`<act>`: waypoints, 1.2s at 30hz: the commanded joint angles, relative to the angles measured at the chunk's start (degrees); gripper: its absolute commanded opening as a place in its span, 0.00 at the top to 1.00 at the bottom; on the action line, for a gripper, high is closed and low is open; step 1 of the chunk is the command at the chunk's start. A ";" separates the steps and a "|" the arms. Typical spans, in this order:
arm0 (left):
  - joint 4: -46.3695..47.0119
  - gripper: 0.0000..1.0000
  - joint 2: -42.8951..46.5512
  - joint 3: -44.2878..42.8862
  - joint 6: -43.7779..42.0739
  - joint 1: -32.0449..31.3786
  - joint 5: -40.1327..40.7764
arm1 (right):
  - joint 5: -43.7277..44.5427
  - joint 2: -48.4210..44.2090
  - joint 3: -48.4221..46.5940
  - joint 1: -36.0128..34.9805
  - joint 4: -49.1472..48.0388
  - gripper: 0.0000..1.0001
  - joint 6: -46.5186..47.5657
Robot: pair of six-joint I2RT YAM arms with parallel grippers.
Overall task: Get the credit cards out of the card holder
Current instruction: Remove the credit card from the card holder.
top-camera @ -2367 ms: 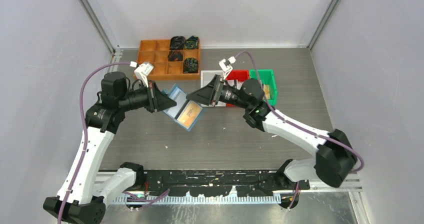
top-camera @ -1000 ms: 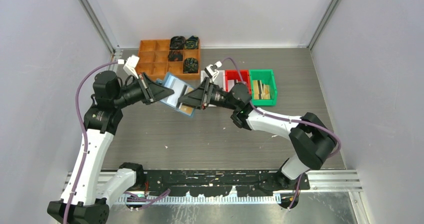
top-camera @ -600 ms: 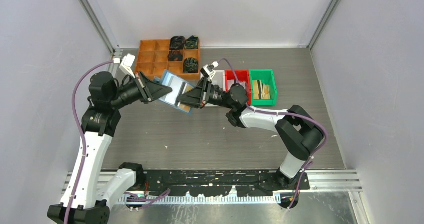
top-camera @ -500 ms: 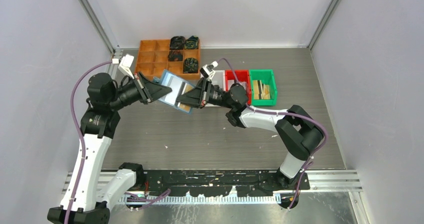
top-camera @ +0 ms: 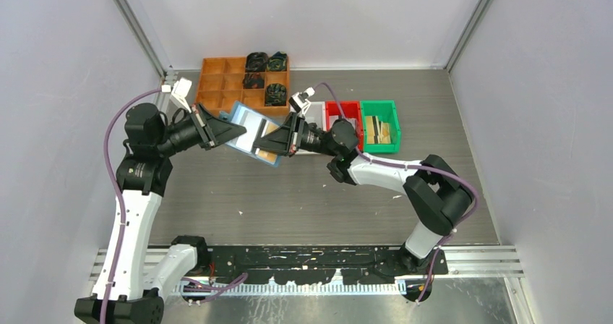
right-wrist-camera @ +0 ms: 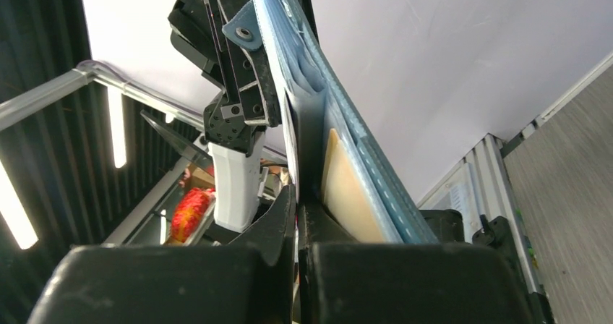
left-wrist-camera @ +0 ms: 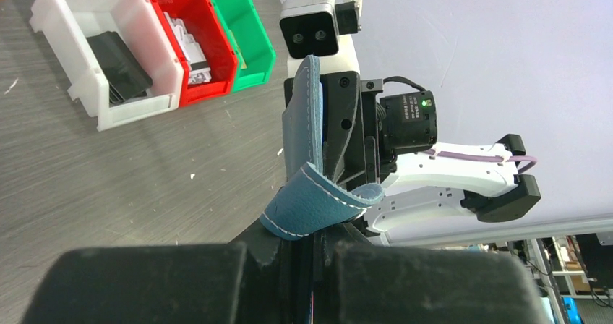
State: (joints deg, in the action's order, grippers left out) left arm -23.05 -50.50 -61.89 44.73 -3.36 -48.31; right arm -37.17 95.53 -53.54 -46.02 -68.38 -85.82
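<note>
The light blue card holder (top-camera: 248, 137) hangs open above the table between both arms. My left gripper (top-camera: 241, 131) is shut on its left edge; in the left wrist view the holder (left-wrist-camera: 312, 114) stands edge-on above the left gripper (left-wrist-camera: 318, 239), its tab loop curling over the jaws. My right gripper (top-camera: 274, 142) is shut on a dark grey credit card (right-wrist-camera: 309, 150) that sticks out of the holder (right-wrist-camera: 347, 107). A tan card (right-wrist-camera: 348, 194) sits in a pocket beside the right gripper (right-wrist-camera: 298, 205).
An orange compartment tray (top-camera: 224, 85) with dark items stands at the back left. White (left-wrist-camera: 94, 20), red (top-camera: 343, 111) and green (top-camera: 381, 125) bins sit in a row behind the right gripper. Grey walls close in the table on three sides.
The right gripper's jaws have closed from more than half open onto the card at the holder's edge. The left arm has drawn back slightly to the left with the holder.
</note>
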 commanded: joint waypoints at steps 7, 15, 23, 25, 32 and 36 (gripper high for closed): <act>2.59 1.00 0.85 0.71 1.91 2.77 -5.21 | 1.13 -8.55 -1.35 0.07 4.77 0.99 6.50; 2.43 1.00 0.84 0.42 2.38 3.08 -5.39 | 1.60 -8.67 -1.12 0.14 4.64 0.99 6.66; 2.54 0.94 1.02 -0.01 2.27 3.09 -6.26 | 2.39 -9.99 1.22 0.67 5.12 0.99 6.98; 2.73 0.91 1.19 0.22 2.54 3.09 -6.48 | 2.70 -9.85 1.04 0.67 5.10 0.99 6.95; 3.26 0.98 1.95 0.65 2.82 4.80 -7.12 | 3.29 -9.25 0.31 0.67 4.94 0.99 6.74; 4.02 1.00 2.34 0.92 2.92 5.11 -7.27 | 2.68 -8.34 -0.34 0.46 5.36 0.94 6.24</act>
State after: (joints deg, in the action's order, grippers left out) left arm -22.48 -49.58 -60.99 47.68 1.13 -53.84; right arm -35.81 88.62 -51.83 -45.67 -59.05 -79.64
